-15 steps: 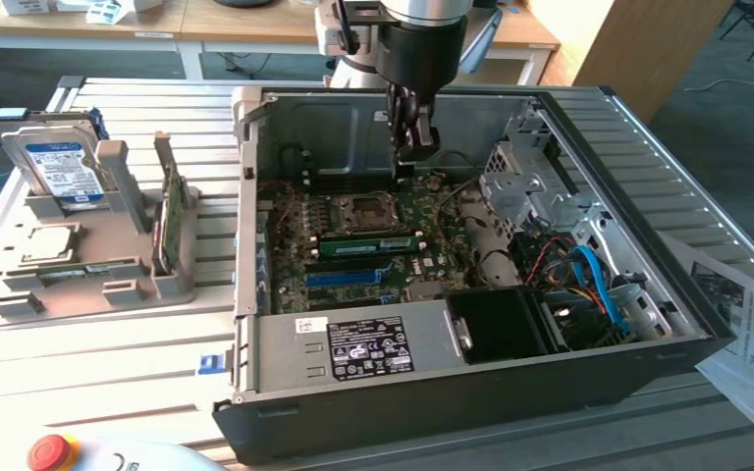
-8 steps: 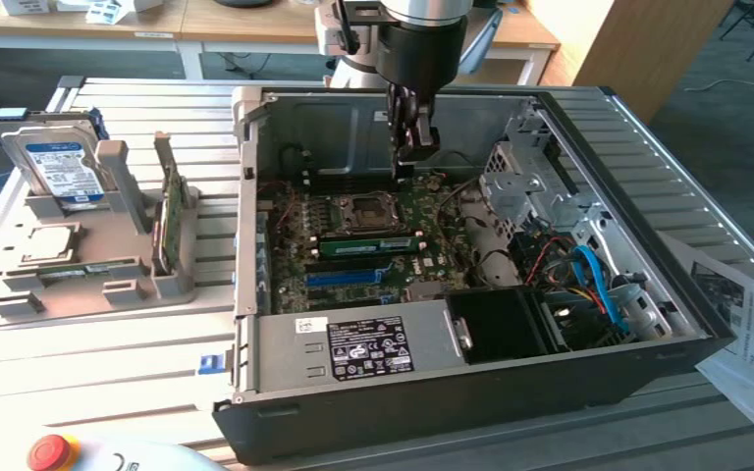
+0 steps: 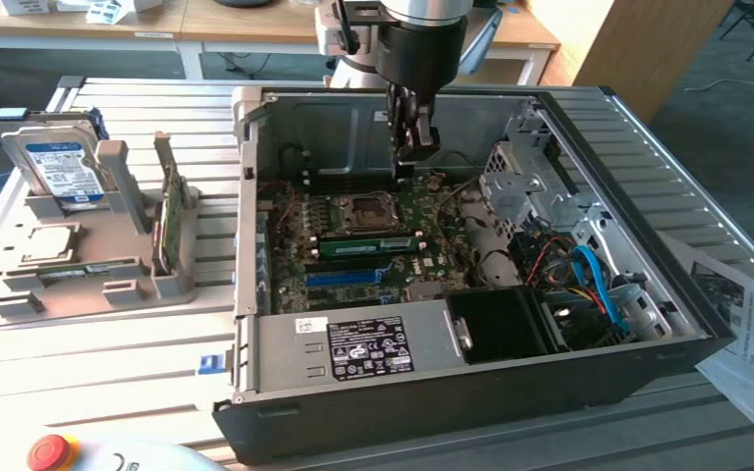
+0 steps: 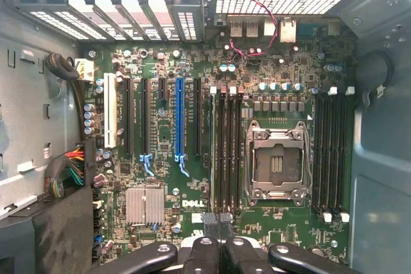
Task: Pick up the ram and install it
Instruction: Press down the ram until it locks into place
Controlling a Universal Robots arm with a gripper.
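Fingers (image 3: 412,162) in the exterior view shut tight, pads together, nothing clamped between them, hanging inside the open computer case (image 3: 482,402) well above the motherboard (image 3: 416,226). Ram (image 3: 366,245) apart from the fingers and untouched: standing on edge in the motherboard, on the side of the CPU socket (image 3: 357,209) toward the power supply (image 3: 350,348). Well away from the fingers, outside the case toward the exterior view's left, a grey rack (image 3: 115,285) on the desk (image 3: 89,363), with a hard drive (image 3: 52,162) upright in it and a broader green card (image 3: 168,224) on edge beside that. Much nearer the camera than the fingers, a red button (image 3: 50,451) at the desk's front edge.

Wrist view, looking straight down past the fingers (image 4: 218,222): same closed state, black tips pressed against each other, empty. Directly ahead of the tips, a bank of dark memory slots (image 4: 228,152). Ram (image 4: 212,152) seen edge-on as a thin pale line in the slot of that bank farthest from the CPU socket (image 4: 277,162). Blue expansion slot (image 4: 179,117) just past the ram, on the side away from the socket; finned heat sink (image 4: 144,205) farther off on that same side.
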